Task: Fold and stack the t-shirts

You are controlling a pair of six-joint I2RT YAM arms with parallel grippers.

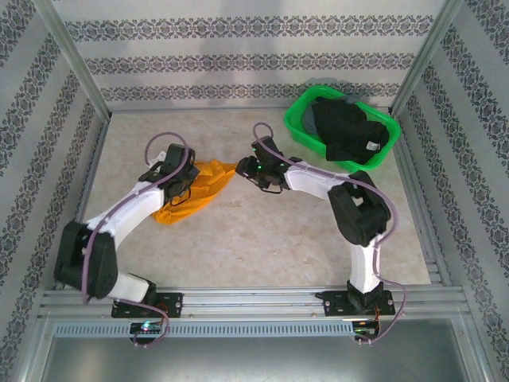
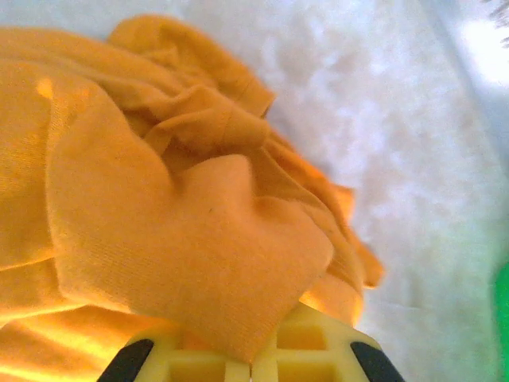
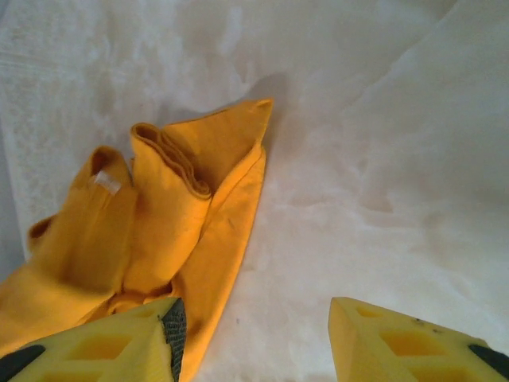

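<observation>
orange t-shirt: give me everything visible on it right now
The orange t-shirt is plain bright orange knit cloth, not folded, crumpled in a loose heap on the pale table left of centre, between the two wrists. A stitched hem edge and a small white tag show in the right wrist view. The left gripper is shut on a fold of it. The right gripper stands open at its pointed end, one jaw over the cloth; contact unclear.

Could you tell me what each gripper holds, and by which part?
The left gripper pinches a bunched fold of the orange t-shirt; which part is unclear. The right gripper is open, empty.
</observation>
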